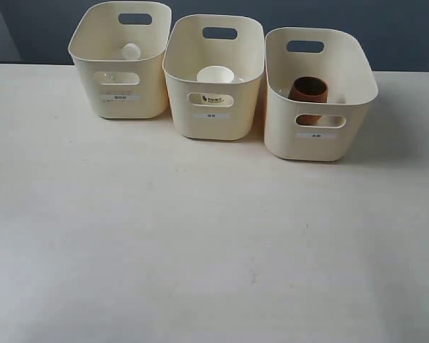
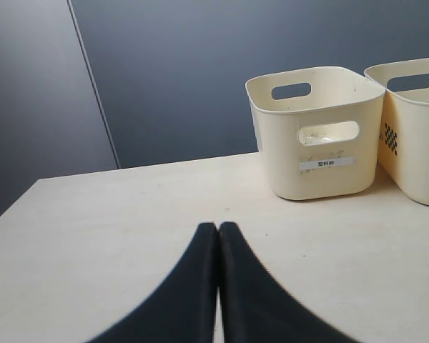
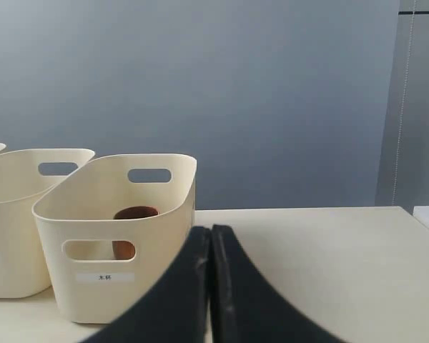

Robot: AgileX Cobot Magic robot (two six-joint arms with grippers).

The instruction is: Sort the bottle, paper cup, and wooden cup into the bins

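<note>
In the exterior view neither arm appears; three bins stand in a row at the table's [image 1: 200, 250] far edge, toward twelve o'clock. The left bin [image 1: 121, 93] shows only the white cap of the bottle [image 1: 131, 51] over its rim, the clear body a faint glint behind the handle cut-out. The middle bin [image 1: 213, 107] holds the paper cup [image 1: 215, 75], its mouth visible and its dark logo peeping through the cut-out. The right bin [image 1: 318, 132] holds the wooden cup [image 1: 309, 91], upright, its lower half masked by the front wall. The labels are too small to read. In the left wrist view the left gripper [image 2: 218, 227] is held high over bare table, its dark fingers pressed together with nothing between them; the left bin sits at two o'clock, the bottle only a pale shimmer in the cut-out, and the middle bin is cut off by the frame edge. In the right wrist view the right gripper [image 3: 210, 230] is likewise closed and empty, with the right bin at nine o'clock just beyond it and the wooden cup partly hidden inside.
</note>
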